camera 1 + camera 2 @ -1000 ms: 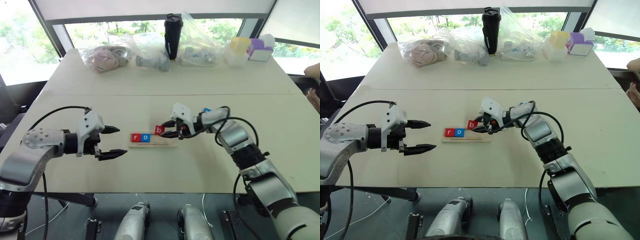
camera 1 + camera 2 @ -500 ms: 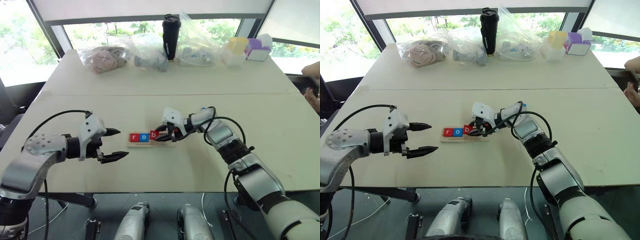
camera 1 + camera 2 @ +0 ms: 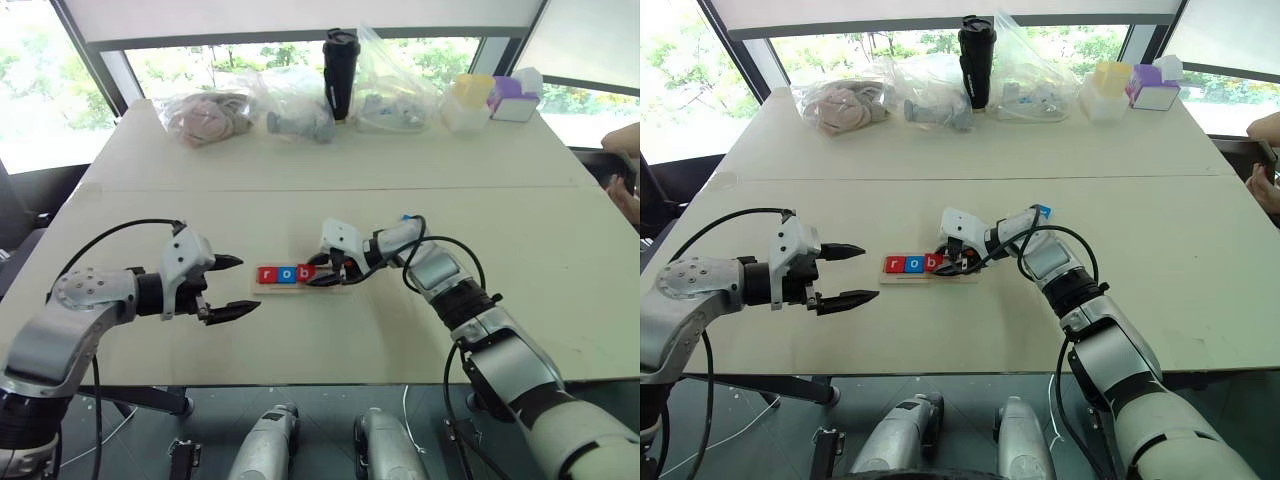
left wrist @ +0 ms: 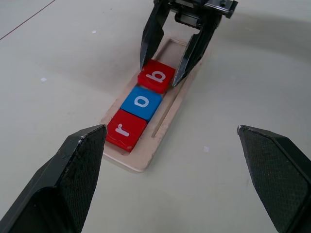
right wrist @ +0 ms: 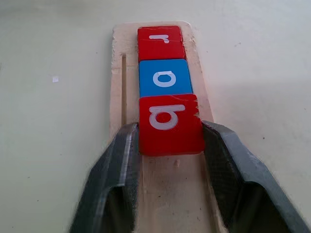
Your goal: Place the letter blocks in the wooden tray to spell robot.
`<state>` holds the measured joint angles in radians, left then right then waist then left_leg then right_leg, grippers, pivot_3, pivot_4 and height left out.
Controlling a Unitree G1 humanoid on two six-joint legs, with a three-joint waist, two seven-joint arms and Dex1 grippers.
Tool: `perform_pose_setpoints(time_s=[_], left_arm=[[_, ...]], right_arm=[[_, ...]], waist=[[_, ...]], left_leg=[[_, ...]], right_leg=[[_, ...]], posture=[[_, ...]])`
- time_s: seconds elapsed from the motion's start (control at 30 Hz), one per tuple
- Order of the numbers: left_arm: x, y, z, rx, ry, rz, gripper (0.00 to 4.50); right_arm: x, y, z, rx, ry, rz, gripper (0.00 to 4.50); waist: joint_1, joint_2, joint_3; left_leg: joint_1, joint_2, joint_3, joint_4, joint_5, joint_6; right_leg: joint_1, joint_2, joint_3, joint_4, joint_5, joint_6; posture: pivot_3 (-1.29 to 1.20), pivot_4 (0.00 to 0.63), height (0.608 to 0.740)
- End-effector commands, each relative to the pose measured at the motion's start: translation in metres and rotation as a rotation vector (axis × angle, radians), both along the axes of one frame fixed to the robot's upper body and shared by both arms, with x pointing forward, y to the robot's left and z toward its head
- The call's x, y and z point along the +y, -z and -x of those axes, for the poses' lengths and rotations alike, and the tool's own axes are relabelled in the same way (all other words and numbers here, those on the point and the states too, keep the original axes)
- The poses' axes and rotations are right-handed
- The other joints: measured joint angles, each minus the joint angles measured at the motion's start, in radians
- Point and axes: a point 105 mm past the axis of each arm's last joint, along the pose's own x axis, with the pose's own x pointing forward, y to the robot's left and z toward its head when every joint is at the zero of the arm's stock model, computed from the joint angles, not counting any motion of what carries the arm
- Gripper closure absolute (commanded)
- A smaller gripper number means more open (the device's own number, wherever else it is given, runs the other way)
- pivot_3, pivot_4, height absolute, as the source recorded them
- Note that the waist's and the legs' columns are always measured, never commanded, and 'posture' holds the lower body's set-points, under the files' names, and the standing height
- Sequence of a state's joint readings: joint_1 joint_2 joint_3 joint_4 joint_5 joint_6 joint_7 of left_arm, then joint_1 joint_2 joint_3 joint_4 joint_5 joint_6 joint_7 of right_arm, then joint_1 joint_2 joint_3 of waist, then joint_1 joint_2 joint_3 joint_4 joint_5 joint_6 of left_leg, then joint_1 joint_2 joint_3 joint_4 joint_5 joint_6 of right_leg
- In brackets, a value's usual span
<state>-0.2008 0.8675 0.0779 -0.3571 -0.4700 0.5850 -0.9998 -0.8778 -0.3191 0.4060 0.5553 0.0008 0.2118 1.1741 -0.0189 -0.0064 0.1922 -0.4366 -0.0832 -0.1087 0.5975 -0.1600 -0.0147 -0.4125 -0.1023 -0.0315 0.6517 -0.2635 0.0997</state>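
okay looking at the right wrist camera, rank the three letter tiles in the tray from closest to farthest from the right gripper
1. The red b tile, between the right gripper fingers, third in the wooden tray.
2. The blue o tile, next along, in the middle of the row.
3. The red r tile, at the tray's far end.
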Motion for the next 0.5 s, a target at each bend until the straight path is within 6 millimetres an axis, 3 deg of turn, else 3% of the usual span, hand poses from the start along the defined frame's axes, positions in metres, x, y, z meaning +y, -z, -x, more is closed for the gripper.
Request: perform_pose_setpoints(time_s=[0.03,0.07,0.17,0.33,0.5], left_arm=[[-0.003,-0.007,-0.001,-0.031,0.012,-0.001,0.00],[-0.003,-0.007,-0.001,-0.031,0.012,-0.002,0.00],[-0.003,-0.006,-0.001,-0.031,0.010,-0.003,0.00],[-0.001,-0.007,-0.002,-0.035,0.005,-0.003,0.00],[-0.001,-0.008,-0.003,-0.037,0.002,-0.003,0.00]], right_arm=[[0.008,-0.020,-0.005,-0.062,-0.012,-0.040,0.28],[0.009,-0.021,-0.005,-0.066,-0.011,-0.042,0.05],[0.007,-0.030,-0.010,-0.101,0.013,-0.065,0.05],[-0.011,-0.050,-0.018,-0.176,0.093,-0.105,0.05],[-0.028,-0.045,-0.021,-0.237,0.151,-0.058,0.05]], waist=[[0.000,0.000,0.000],[0.000,0.000,0.000],[0.000,0.000,0.000],[0.004,0.000,0.000],[0.002,0.000,0.000]], left_leg=[[0.000,0.000,0.000,0.000,0.000,0.000],[0.000,0.000,0.000,0.000,0.000,0.000],[0.000,0.000,0.000,0.000,0.000,0.000],[0.000,0.000,0.000,0.000,0.000,-0.001],[0.000,0.001,0.000,0.000,0.000,-0.001]], right_leg=[[0.000,0.000,0.000,0.000,0.000,0.000],[0.000,0.000,0.000,0.000,0.000,0.000],[0.000,0.000,0.000,0.000,0.000,0.000],[0.000,0.000,0.000,0.000,0.000,-0.001],[0.000,0.000,0.000,0.000,0.000,-0.001]], posture=[[0.00,0.150,0.740],[0.00,0.150,0.740],[0.00,0.150,0.740],[0.00,0.150,0.740],[0.00,0.150,0.740]])
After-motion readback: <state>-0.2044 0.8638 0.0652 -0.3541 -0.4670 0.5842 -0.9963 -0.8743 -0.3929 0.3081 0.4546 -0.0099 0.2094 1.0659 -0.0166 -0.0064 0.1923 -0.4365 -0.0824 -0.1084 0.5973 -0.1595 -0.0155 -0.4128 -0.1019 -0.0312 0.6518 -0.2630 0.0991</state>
